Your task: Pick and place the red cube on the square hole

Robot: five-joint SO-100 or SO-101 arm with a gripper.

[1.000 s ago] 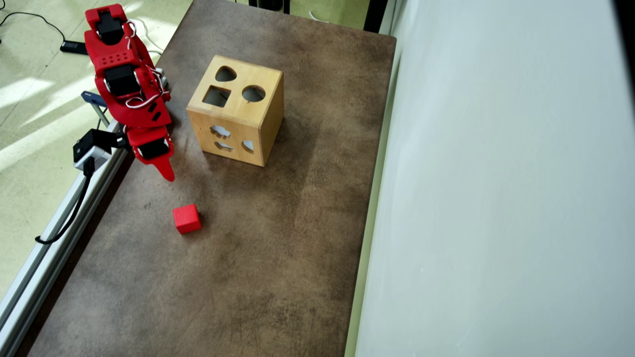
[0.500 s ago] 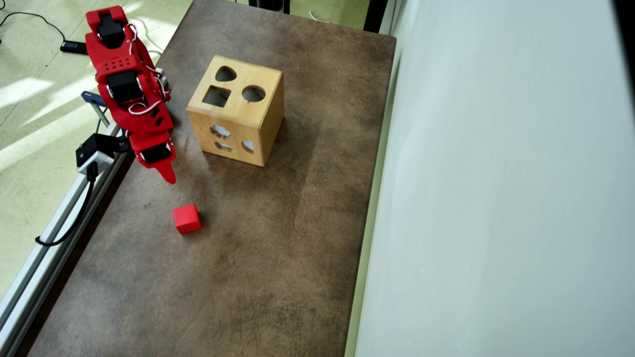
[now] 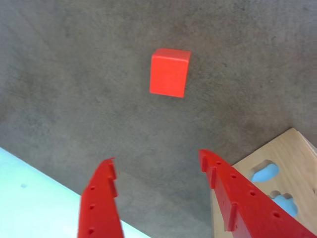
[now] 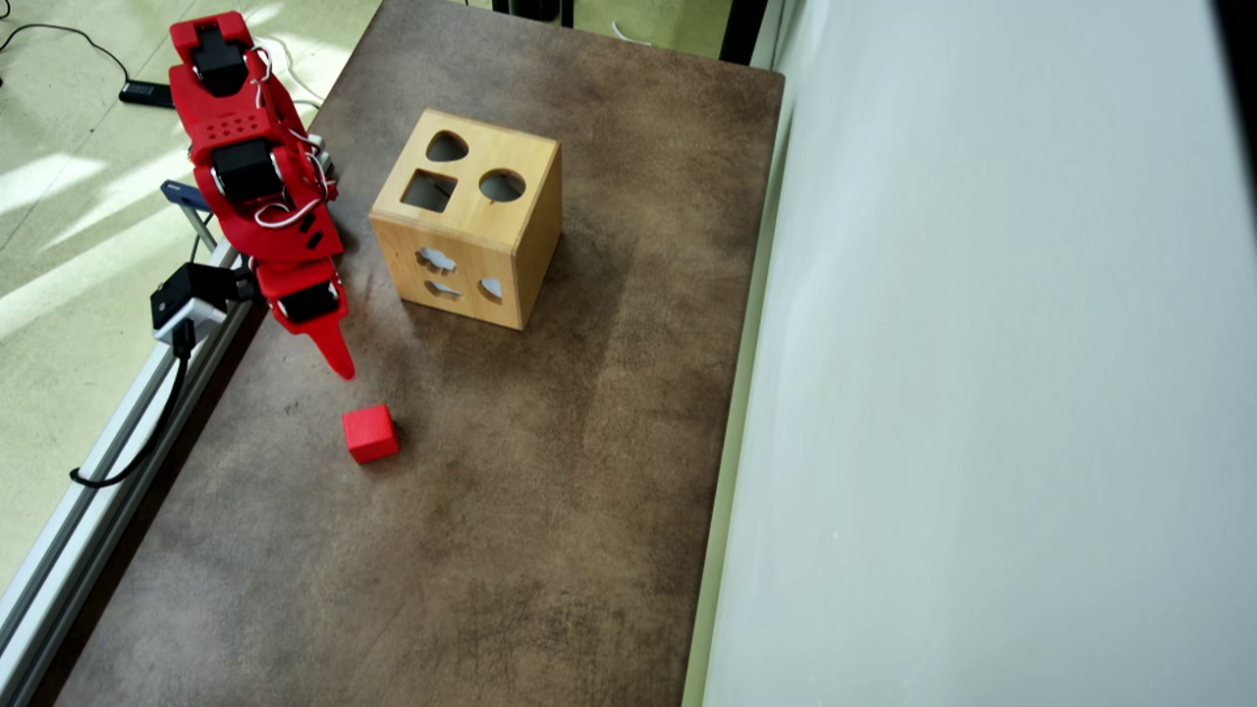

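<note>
From where I'm standing, the wrist view chops off most of the wooden box (image 3: 282,163) at the right and bottom edges, so you only get one corner and a couple of cutouts, shapes too partial to call. Both fingers (image 3: 101,198) run off the bottom edge too. In the overhead view, the gripper (image 4: 339,358) is seen almost edge-on, so one finger hides the other. The arm's top end is just inside the frame.
</note>
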